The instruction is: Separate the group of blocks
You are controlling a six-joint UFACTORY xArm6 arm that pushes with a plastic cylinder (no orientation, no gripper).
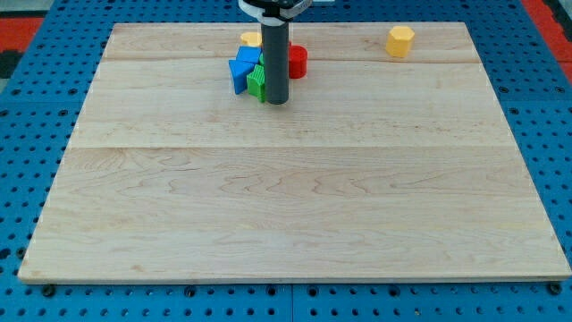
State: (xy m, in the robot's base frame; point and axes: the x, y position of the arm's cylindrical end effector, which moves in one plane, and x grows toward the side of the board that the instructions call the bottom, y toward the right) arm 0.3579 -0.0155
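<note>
A tight group of blocks sits near the view's top, left of centre. It holds a blue block (241, 71), a green block (257, 82), a red cylinder (297, 62) and a yellow block (251, 39) at the back. My dark rod stands right in front of the group. My tip (277, 101) rests on the board, touching the green block's right side, just below the red cylinder. The rod hides part of the group's middle. A separate yellow hexagonal block (400, 40) lies alone at the view's top right.
The wooden board (295, 206) lies on a blue perforated table (27, 107). The group lies close to the board's top edge.
</note>
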